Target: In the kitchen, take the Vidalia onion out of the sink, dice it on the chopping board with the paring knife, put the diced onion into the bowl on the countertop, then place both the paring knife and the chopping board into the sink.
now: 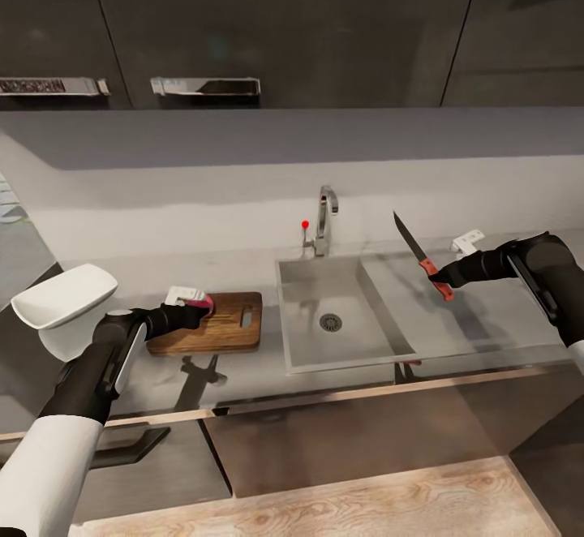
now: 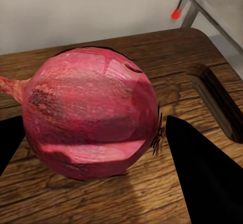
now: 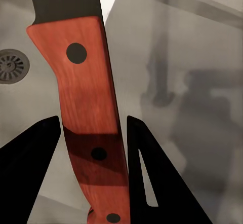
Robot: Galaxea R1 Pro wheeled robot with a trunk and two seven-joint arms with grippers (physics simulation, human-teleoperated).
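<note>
- Left gripper (image 1: 197, 307) closed around onion (image 2: 91, 112), resting on chopping board (image 1: 231, 322) near its middle.
- Right gripper (image 1: 440, 280) clamped on paring knife (image 1: 422, 255) handle, held above sink (image 1: 324, 334) right edge, blade up.

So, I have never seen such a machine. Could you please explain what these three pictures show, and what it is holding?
This is a simulated two-armed robot in a kitchen. The wide picture comes from its head camera; the two close-ups come from cameras near each pincer. On the glossy grey countertop lie a brown wooden chopping board and, beside it, a grey metal sink with a chrome tap. A white bowl stands at the left. The left pincer holds a reddish-pink onion on the board. The right pincer holds the orange-handled paring knife in the air above the sink's drainboard side.
</note>
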